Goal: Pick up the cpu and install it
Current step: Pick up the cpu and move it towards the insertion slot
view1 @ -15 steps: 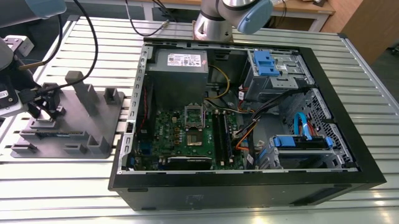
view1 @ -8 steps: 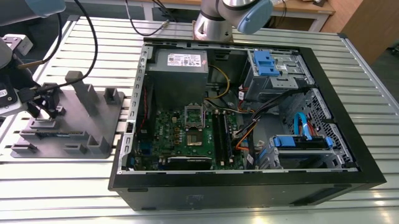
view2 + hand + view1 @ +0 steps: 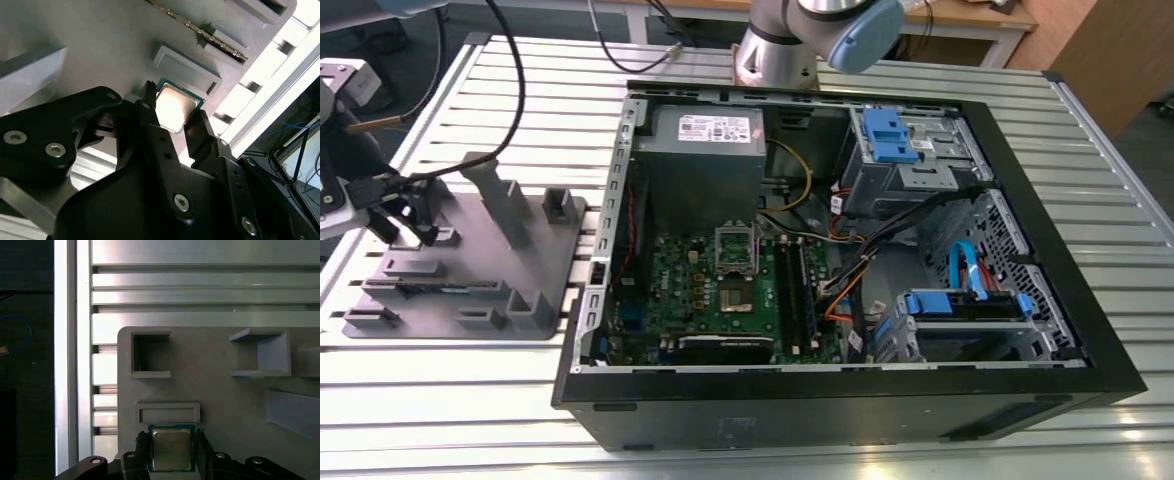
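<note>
The cpu [image 3: 171,450] [image 3: 174,107], a small square chip with a silvery-beige lid and green edge, lies between my two black fingertips in both wrist views. My gripper [image 3: 172,454] [image 3: 175,119] is shut on it, one finger [image 3: 141,452] against each side. It is low over the grey fixture plate [image 3: 225,405], and I cannot tell whether the chip is lifted off it. In the exterior view my gripper [image 3: 403,225] hangs over the fixture plate [image 3: 520,270] at that view's left. The motherboard socket [image 3: 736,262] sits inside the open computer case [image 3: 1067,225].
The fixture plate carries raised blocks and pockets [image 3: 150,354], and a green memory stick [image 3: 447,287] stands in one slot. The case holds a power supply [image 3: 704,135], blue drive brackets [image 3: 887,138] and cable bundles [image 3: 881,245]. The arm's base [image 3: 781,50] stands behind the case on the slatted table [image 3: 454,400].
</note>
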Motion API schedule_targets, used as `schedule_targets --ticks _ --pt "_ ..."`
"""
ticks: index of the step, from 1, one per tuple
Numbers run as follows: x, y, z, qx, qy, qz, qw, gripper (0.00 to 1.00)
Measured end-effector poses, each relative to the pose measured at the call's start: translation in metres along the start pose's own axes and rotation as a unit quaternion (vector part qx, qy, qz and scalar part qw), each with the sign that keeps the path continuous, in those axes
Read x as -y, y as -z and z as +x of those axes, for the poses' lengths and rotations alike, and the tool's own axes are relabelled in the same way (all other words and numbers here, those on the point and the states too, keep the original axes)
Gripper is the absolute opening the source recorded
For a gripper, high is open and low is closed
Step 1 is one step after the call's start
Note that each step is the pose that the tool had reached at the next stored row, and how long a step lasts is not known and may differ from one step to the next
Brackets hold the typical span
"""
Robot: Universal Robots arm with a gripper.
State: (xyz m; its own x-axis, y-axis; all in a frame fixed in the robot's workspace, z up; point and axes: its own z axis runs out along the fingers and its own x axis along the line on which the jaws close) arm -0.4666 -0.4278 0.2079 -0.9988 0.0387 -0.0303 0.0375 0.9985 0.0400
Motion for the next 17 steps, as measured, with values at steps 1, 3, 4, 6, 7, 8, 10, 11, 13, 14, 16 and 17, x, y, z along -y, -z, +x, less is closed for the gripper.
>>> schedule_targets --ticks 1,3,4,6,7,8,10,11,13,14,16,17 --pt "-0.0001 0.0026 -0.0001 0.0000 0.000 -0.0004 1.00000 0.47" --pt "-0.0003 0.0081 -0.0003 0.0000 0.000 -0.0012 1.00000 0.47" --pt "-0.0004 0.0107 -0.0004 -0.0001 0.000 -0.0016 1.00000 0.47" --pt "-0.0007 0.0164 -0.0006 0.0000 0.000 -0.0023 1.00000 0.47" --pt "-0.0008 0.0191 -0.0007 0.0000 0.000 -0.0026 1.00000 0.47" --pt "-0.0009 0.0220 -0.0008 -0.0001 0.000 -0.0029 1.00000 0.47" --pt "-0.0011 0.0278 -0.0010 -0.0001 0.000 -0.0036 0.99999 0.47" --pt "-0.0012 0.0305 -0.0011 -0.0001 0.000 -0.0038 0.99999 0.47" --pt "-0.0015 0.0355 -0.0013 -0.0002 0.000 -0.0042 0.99999 0.47" --pt "-0.0015 0.0380 -0.0014 -0.0002 0.000 -0.0044 0.99999 0.47" --pt "-0.0018 0.0433 -0.0017 -0.0001 0.000 -0.0048 0.99999 0.47" --pt "-0.0019 0.0459 -0.0018 -0.0002 0.000 -0.0051 0.99999 0.47"
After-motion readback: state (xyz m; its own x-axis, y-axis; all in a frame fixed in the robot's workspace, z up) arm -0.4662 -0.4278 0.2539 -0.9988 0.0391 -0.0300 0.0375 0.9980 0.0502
